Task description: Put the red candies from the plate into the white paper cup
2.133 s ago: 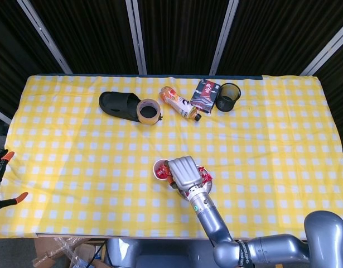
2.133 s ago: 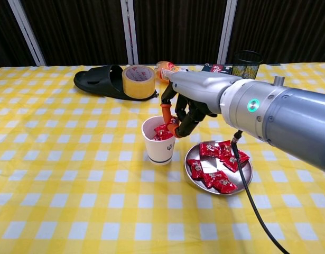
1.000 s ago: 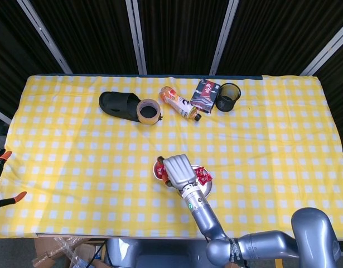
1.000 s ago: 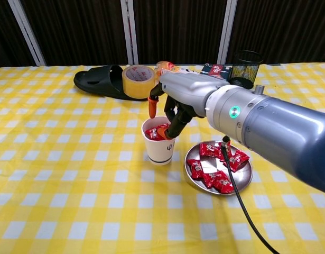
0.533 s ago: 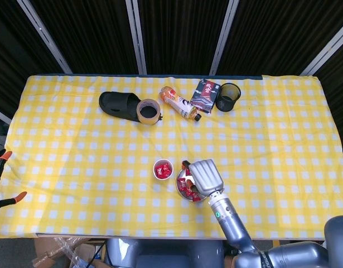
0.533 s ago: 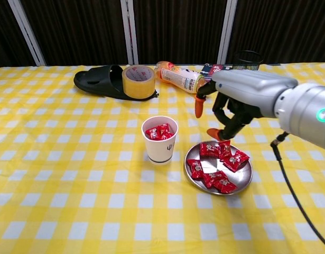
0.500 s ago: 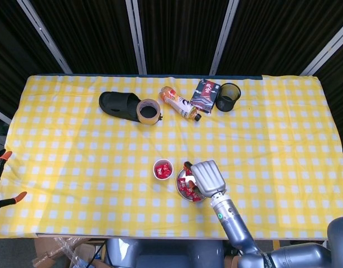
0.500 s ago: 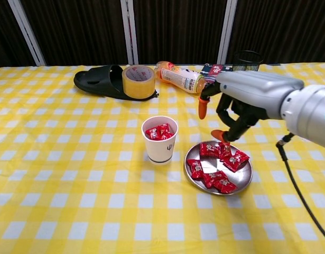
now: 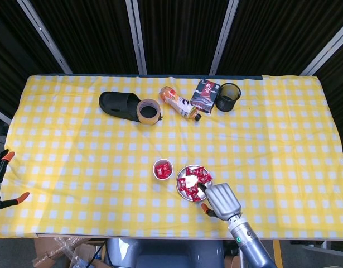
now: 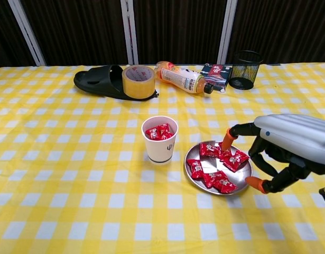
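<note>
The right hand (image 10: 281,151) is seen at the near right edge of the plate (image 10: 244,180), its orange-tipped fingers (image 10: 254,183) spread apart and nothing grasped between them. One fingertip is raised over the plate's far right rim, another is lowered just beside its near right rim; whether either touches the metal cannot be told. Red candies (image 10: 217,165) are heaped on the plate directly to the left of the fingers. Further left, just beside the plate, the white paper cup (image 10: 159,140) is stood upright with several red sweets already inside.

Well beyond the fingers, along the far side of the yellow checked tabletop (image 10: 62,159), a black slipper (image 10: 96,81), a roll of tape (image 10: 138,81), a bottle (image 10: 182,78) laid on its side, a small red and black box (image 10: 216,73) and a black mesh pen holder (image 10: 243,69) are lined up. The left hand is not shown in the chest view.
</note>
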